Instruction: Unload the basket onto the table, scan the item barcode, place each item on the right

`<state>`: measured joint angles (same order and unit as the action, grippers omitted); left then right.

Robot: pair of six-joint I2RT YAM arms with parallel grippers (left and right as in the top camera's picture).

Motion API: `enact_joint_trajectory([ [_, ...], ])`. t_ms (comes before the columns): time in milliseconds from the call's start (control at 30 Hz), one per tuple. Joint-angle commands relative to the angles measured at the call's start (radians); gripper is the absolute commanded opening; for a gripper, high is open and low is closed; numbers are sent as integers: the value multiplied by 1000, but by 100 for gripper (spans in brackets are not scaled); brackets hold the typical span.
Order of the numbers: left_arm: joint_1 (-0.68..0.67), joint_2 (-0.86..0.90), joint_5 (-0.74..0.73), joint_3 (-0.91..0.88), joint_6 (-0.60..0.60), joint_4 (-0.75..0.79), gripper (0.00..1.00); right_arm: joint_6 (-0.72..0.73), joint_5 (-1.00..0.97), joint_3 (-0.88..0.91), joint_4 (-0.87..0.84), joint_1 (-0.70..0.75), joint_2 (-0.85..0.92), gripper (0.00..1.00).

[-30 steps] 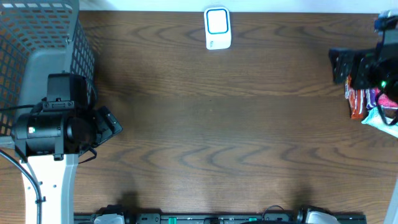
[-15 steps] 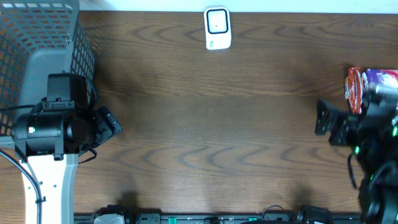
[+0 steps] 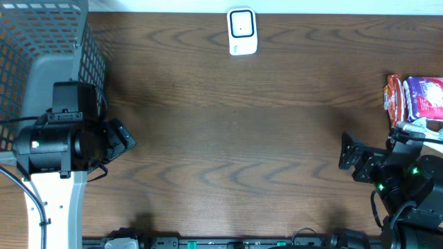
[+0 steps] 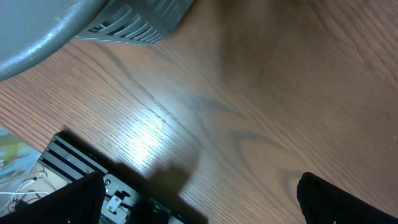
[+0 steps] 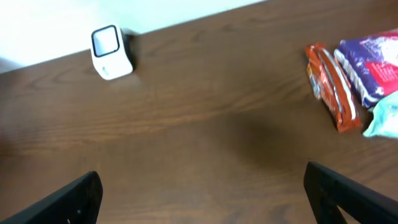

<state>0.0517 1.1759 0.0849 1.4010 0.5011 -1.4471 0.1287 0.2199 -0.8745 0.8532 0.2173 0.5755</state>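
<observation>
Left gripper [image 3: 124,138] beside mesh basket [image 3: 41,41], jaws spread, empty. Right gripper [image 3: 351,159] near right edge of table [image 3: 235,124], pointing left, spread, empty; snack packets [image 3: 415,100] just behind it, untouched; barcode scanner [image 3: 242,31] at far edge, well apart.

Left pincer [image 3: 123,137] wide open, empty, pointing right; right pincer [image 3: 349,152] wide open, empty, pointing left.

Wooden table [image 3: 235,131] from above: white scanner [image 3: 242,31] at top centre; grey mesh basket [image 3: 41,41] at upper left; left gripper [image 3: 122,137] at middle left; right gripper [image 3: 348,153] at lower right (orange packet [image 3: 392,102] and purple packet [image 3: 428,97] above it).
</observation>
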Motion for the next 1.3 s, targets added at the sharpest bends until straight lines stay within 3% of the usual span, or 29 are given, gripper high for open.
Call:
enact_joint_trajectory([
  [0,5,0,13,0,10,-3,98,16,-8,6,21,-2,-5,99],
  [1267,5,0,13,0,10,-3,98,16,-8,6,86,-2,-5,99],
])
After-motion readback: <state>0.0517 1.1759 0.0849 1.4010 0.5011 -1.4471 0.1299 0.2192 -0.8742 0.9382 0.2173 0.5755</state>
